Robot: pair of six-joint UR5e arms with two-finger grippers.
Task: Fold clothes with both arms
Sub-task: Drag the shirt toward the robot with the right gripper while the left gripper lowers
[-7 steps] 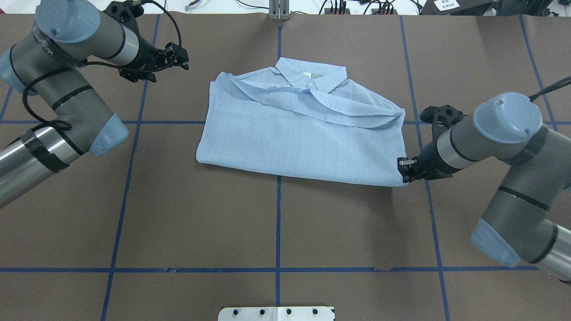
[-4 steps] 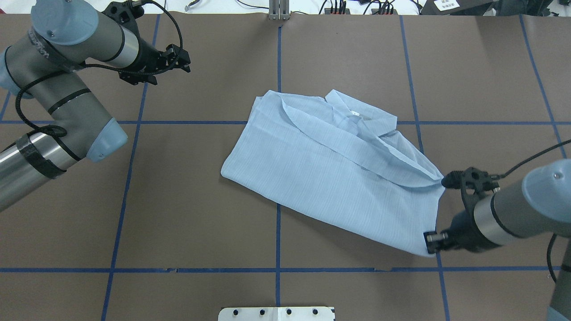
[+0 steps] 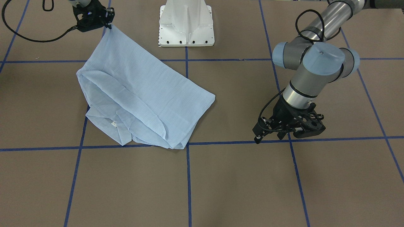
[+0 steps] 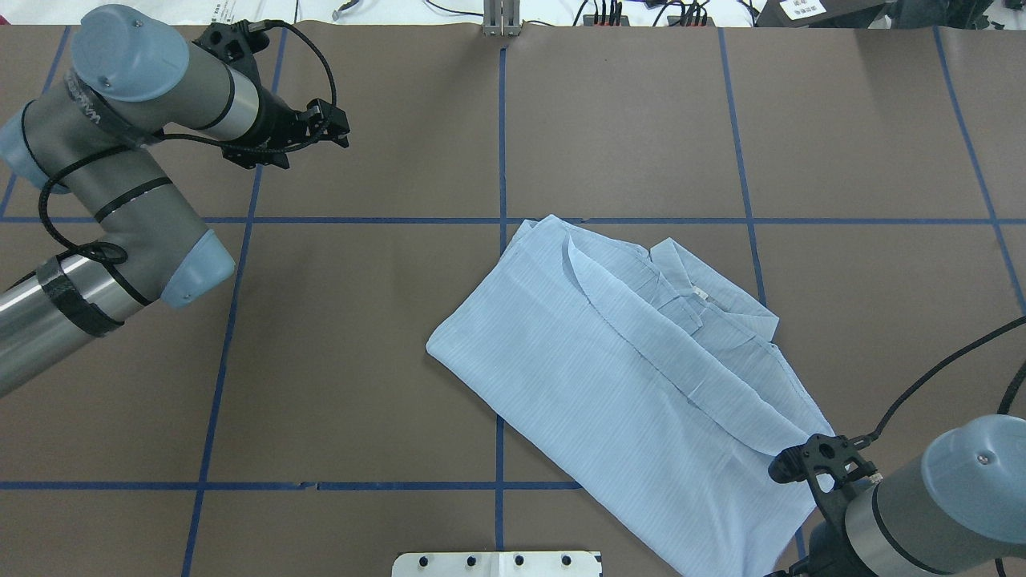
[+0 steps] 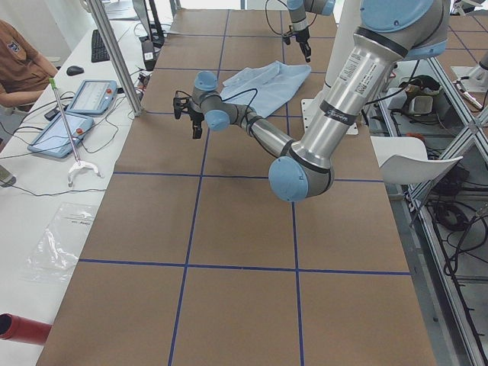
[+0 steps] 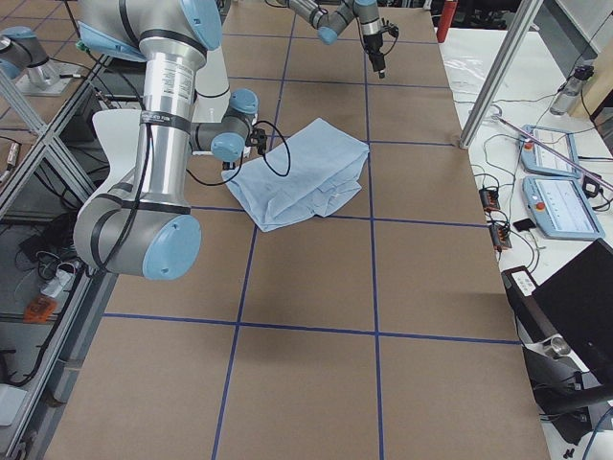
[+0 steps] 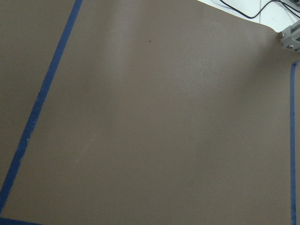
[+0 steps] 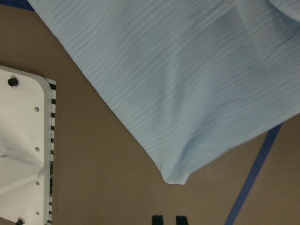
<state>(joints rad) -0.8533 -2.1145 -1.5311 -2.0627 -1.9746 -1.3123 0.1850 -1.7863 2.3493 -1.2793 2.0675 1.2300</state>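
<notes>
Pale-blue shirt [image 4: 633, 385] lying folded, askew, near pedestal base [image 3: 186, 28] | right gripper [image 8: 169, 220] sitting at its corner, fingers [image 8: 157, 219] slightly parted, seemingly gripping nothing | left gripper [image 4: 335, 125] hovering wide open, empty, well apart | folding looking nearly done; straightening possibly remaining

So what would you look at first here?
The pale blue shirt lying slantwise on the brown table, with one corner reaching up to the right claw. Next comes the left claw, hanging over the table well away from the shirt.
</notes>
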